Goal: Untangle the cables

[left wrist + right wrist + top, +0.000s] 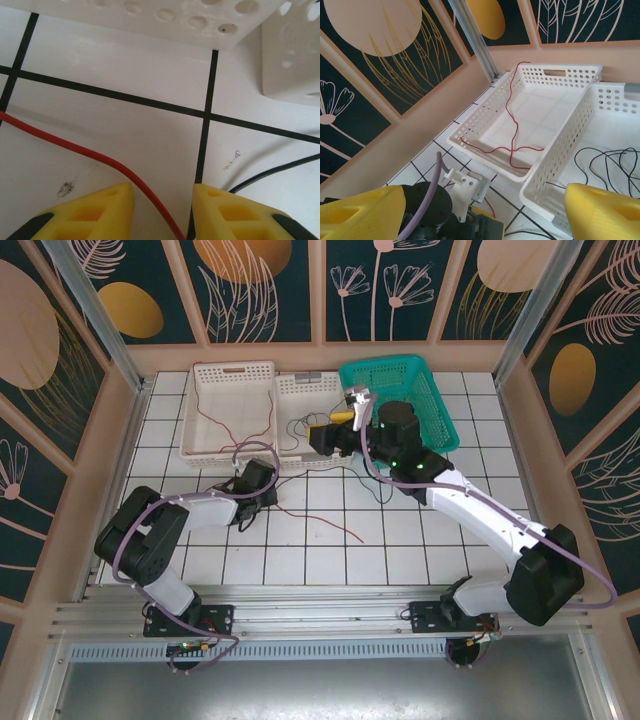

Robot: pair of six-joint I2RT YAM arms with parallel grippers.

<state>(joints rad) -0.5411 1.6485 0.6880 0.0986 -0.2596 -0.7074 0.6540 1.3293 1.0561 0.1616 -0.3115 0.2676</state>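
At far left, the left white basket (232,370) sits on the tiled table (300,550), near the back wall. Two red cables lie loosely inside it, one running up one wall and crossing the other on the floor of the basket.

Just near of that basket, the left gripper (162,192) is low over the tiles. Its yellow fingers (100,207) are spread apart and grip nothing. Another red cable (75,148) lies flat on the tile and passes through the gap between the fingers without being pinched. To its right, a black cable (270,172) curves across the next tile, passing beneath the right-hand finger.

In the top view, a red strand (335,527) lies on the tiles near the table's middle, to the right of the left gripper. I cannot tell whether it belongs to the wire between the fingers.

The second white basket (580,120) touches the right side of the first. It holds several thin black cables (605,152) in loose loops.

The right gripper (485,210) hangs above the right end of that basket. Its yellow jaws are wide apart and hold nothing.

At far right, a teal basket (385,363) stands against the second white one, tilted slightly out of line with the tile grid.
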